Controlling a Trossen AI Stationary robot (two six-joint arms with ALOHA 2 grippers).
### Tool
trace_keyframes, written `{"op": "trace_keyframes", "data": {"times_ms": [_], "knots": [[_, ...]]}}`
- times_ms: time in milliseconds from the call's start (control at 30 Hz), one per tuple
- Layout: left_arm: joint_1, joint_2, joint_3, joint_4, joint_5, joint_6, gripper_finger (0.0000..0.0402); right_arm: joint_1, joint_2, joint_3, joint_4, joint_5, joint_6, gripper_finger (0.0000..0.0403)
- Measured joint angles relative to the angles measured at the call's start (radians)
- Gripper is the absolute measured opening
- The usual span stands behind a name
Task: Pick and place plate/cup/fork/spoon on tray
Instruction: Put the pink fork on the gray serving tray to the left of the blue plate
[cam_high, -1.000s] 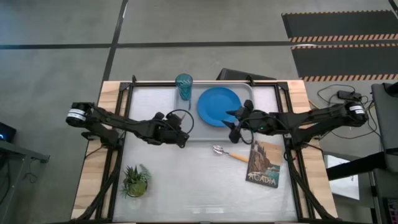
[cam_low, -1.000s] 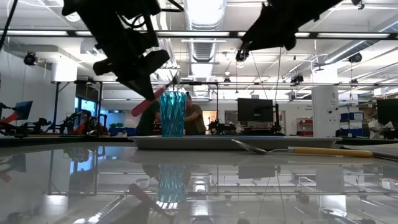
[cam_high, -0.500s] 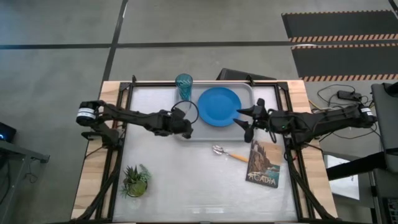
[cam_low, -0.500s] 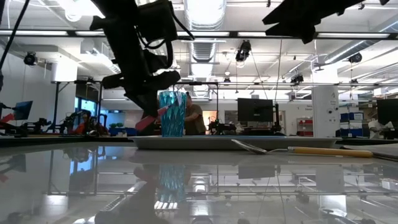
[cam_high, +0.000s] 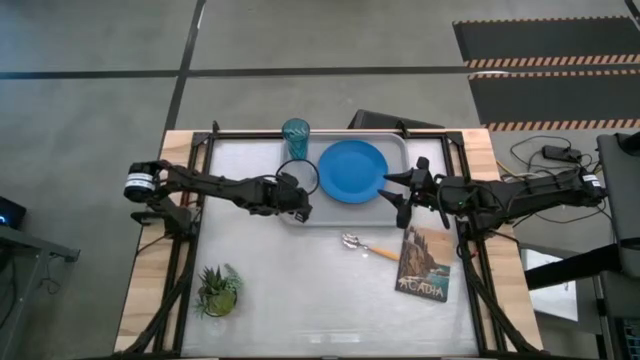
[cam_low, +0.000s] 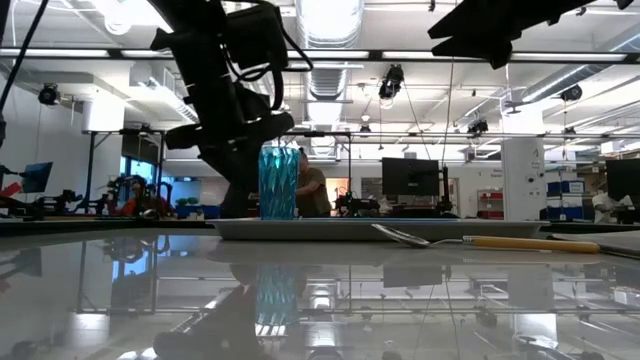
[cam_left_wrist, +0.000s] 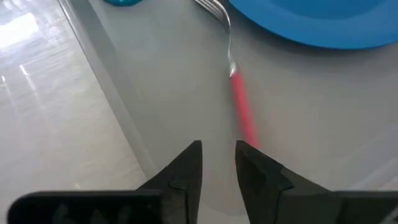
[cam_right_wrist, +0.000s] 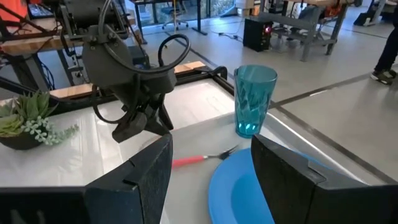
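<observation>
High view first: the tabletop (cam_high: 320, 300) carries the grey tray (cam_high: 400, 148) at its far edge, and the tray holds the blue plate (cam_high: 352, 171) with the teal cup (cam_high: 295, 133) just beside it at the tray's far left corner. The fork (cam_left_wrist: 239, 102) lies flat on the tray floor beside the plate, tines touching or slipping under the plate's rim, pink handle pointing back at the left pincer (cam_left_wrist: 217, 163). That pincer hovers just off the handle end, fingers slightly apart and empty, so I'd judge the fork placed and the release done. The right pincer (cam_high: 400, 190) waits over the tray's right end, fingers half open, holding nothing. Only the spoon (cam_high: 367, 246) is left, lying on the bare tabletop in front of the tray, near the book (cam_high: 424, 263); the potted plant (cam_high: 218, 290) sits well apart. Next call, I'd say: the nearer right arm drops onto the orange handle, a low, thin grip flat against the surface.
</observation>
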Motion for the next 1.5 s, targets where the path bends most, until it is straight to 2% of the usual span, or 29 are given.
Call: {"op": "trace_keyframes", "data": {"times_ms": [233, 400, 567, 767, 967, 1133, 1300, 1500], "knots": [[0.0, 0.0, -0.001, 0.014, 0.0, 0.012, 0.0088, 0.0, 0.0, 0.0, 0.0, 0.0, -0.002, 0.0208], [-0.013, -0.002, -0.003, 0.078, 0.0, 0.111, 0.0089, 0.0, 0.001, 0.0, -0.001, 0.0, -0.002, 0.0208], [-0.065, -0.043, -0.007, 0.191, 0.0, 0.315, 0.0089, 0.0, 0.001, -0.008, -0.014, 0.0, 0.07, 0.0208], [-0.144, -0.146, -0.01, 0.213, 0.003, 0.614, 0.0089, 0.0, 0.019, -0.01, -0.078, -0.001, 0.248, 0.0208], [-0.227, -0.272, -0.041, 0.311, 0.003, 0.918, 0.0089, 0.0, 0.155, -0.002, 0.029, -0.05, 0.32, 0.0208], [-0.257, -0.383, -0.134, 0.51, 0.003, 1.132, 0.0089, 0.0, 0.298, 0.087, 0.059, -0.058, 0.383, 0.0208], [-0.256, -0.487, -0.238, 0.63, 0.003, 1.186, 0.0089, 0.0, 0.428, 0.191, 0.026, -0.063, 0.485, 0.0207], [-0.256, -0.585, -0.324, 0.648, 0.003, 1.189, 0.0089, 0.0, 0.6, 0.348, -0.08, -0.064, 0.596, 0.0193]]}}
